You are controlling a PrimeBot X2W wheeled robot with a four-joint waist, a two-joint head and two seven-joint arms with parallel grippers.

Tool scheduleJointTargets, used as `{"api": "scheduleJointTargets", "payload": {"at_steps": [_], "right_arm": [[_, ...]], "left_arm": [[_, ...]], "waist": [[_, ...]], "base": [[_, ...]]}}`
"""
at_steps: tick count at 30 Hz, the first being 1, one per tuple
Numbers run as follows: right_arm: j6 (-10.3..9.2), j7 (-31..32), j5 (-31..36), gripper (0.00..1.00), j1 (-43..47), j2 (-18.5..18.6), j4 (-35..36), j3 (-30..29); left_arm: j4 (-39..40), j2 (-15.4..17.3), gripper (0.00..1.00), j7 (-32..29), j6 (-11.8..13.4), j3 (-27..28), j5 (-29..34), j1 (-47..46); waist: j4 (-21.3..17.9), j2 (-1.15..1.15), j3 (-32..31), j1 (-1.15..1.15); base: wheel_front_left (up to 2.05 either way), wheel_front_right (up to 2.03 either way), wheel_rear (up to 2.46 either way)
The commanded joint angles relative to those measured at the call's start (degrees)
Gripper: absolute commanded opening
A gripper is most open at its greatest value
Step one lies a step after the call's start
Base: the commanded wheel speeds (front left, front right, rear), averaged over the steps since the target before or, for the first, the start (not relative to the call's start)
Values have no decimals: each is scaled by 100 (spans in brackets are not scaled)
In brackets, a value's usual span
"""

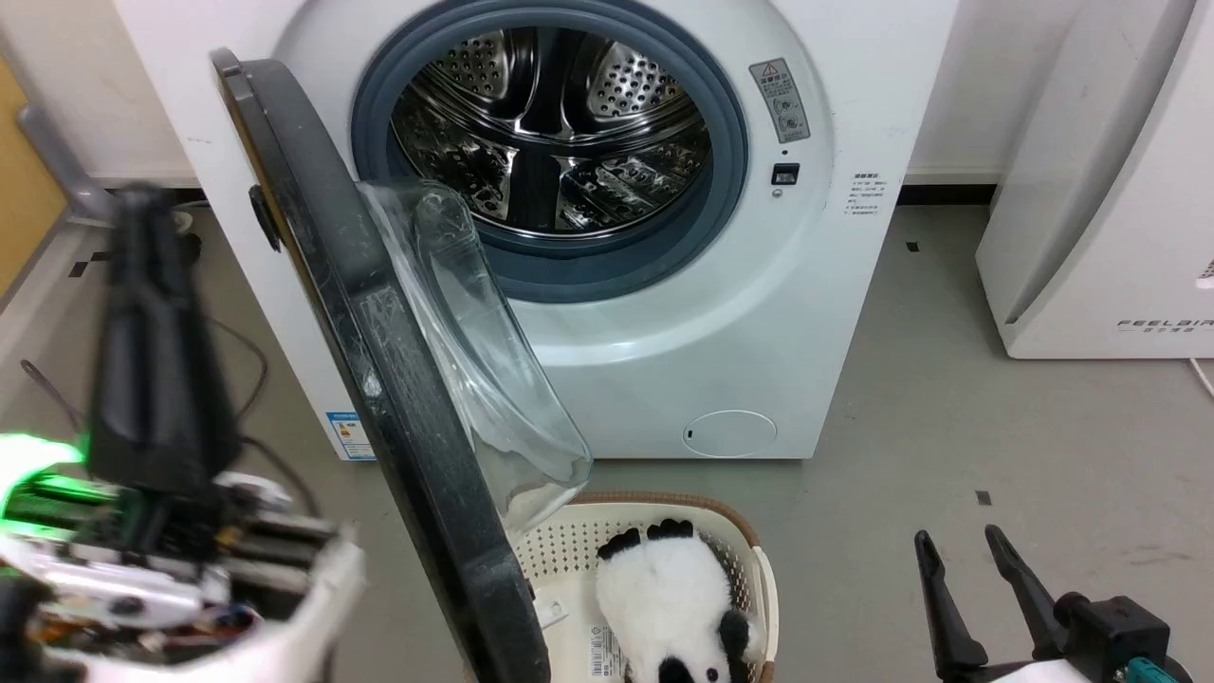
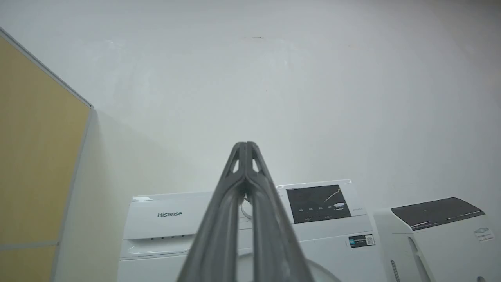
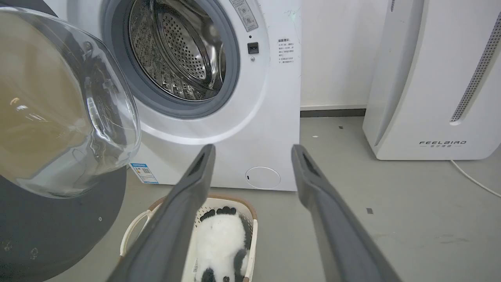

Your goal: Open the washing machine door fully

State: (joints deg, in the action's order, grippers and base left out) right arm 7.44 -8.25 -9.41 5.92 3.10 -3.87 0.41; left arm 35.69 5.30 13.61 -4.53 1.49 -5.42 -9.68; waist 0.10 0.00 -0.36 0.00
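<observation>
The white washing machine faces me with its steel drum exposed. Its door has swung out to the left and stands edge-on to me, black rim outward, the clear glass bowl bulging toward the machine. My left gripper is blurred, raised at the left on the door's outer side and apart from the rim. In its wrist view the left gripper is shut on nothing and points at the wall above the washing machine. My right gripper rests open at the lower right. The right wrist view has the door and washing machine ahead.
A cream laundry basket holding a panda plush sits on the floor just below the door's lower edge. A white FEELBIRD appliance stands to the right. A yellow panel and a floor cable are at the left.
</observation>
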Motion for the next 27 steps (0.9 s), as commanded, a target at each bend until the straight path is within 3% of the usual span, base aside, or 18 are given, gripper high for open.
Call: {"api": "scheduleJointTargets", "payload": {"at_steps": [1,7,15,27], "right_arm": [[5,-32,-56,100,41,-22,-26,-10],[5,-88,-116,100,64,-22,-54,-38],[5,-70,-75,100,73,-23,-56,-66],[5,-18,-81,100,147,-23,-59,-52]], "left_arm": [[104,0,0,-61,-44,-156,-59,-6],[347,30,0,-461,-194,-1187,-343,331],[20,306,0,-1077,-274,-2720,-764,1022],[-759,694,0,-2176,66,-3039,-769,2050]], "waist": [[-3,0,-1,0],[20,0,-15,0],[85,0,-50,0],[111,0,-109,0]], "base": [[0,0,0],[0,0,0],[0,0,0],[0,0,0]]}}
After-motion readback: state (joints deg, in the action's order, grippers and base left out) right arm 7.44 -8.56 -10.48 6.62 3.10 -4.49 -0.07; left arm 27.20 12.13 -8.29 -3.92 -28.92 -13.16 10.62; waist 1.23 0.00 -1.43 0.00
